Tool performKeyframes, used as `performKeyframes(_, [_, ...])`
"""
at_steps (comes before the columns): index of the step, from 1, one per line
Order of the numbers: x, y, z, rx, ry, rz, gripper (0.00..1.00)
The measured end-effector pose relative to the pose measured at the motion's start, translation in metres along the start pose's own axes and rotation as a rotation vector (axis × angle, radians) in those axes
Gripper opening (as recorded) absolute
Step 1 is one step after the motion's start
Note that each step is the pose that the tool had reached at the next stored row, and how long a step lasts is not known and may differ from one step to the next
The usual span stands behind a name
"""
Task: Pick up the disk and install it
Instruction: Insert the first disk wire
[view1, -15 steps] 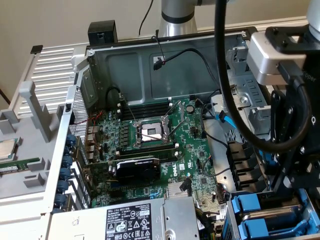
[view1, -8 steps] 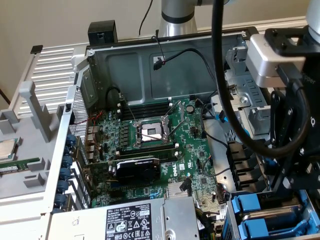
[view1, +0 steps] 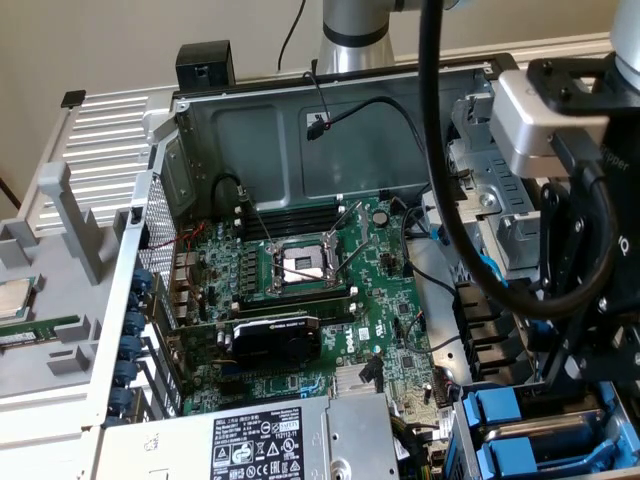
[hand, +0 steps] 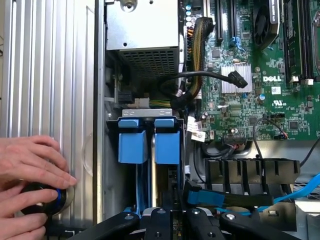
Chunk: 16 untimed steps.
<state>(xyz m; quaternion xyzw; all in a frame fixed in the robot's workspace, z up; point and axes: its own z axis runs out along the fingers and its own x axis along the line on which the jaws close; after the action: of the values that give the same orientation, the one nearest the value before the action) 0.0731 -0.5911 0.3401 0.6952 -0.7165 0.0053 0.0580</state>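
Scene: an open computer case (view1: 300, 130) lies on its side. The motherboard (view1: 330, 290) is exposed, and the power supply (view1: 270, 440) sits along the near edge.
Bay: the drive bay (hand: 147, 111) is in the case corner at the exterior view's lower right, just beside the power supply.
Frames: two blue frames stand side by side in the bay, tabs level with each other. One is nearer the ribbed panel (hand: 50, 75), the other nearer the motherboard.
Disk: I judge the disk (hand: 167, 145) to be the frame on the motherboard side, since the arm lines up with it. Its metal body and label are hidden down in the bay, so this is not certain.
Gripper: the gripper (hand: 176, 216) hangs low over the bay, close above the blue frames. Its black links are drawn in rather than spread wide. I cannot tell whether it is clamped on the disk, only touching it, or free of it.
Person: two hands (hand: 30, 170) rest on the ribbed panel outside the case, around a black round object (hand: 42, 197) with a blue ring. They are well apart from the bay.
Done: the pick-up does not look complete, as the disk is still in the bay.
Left: the pick-up, by my reading. The disk still needs lifting out of the bay.
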Motion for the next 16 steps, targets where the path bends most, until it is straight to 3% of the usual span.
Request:
performKeyframes(5, [0.0,0.0007,0.0008,0.0087,-0.0003,0.001,0.17])
performKeyframes(16, [-0.0003,0.0021,0.0012,0.0143,-0.0005,0.001,0.17])
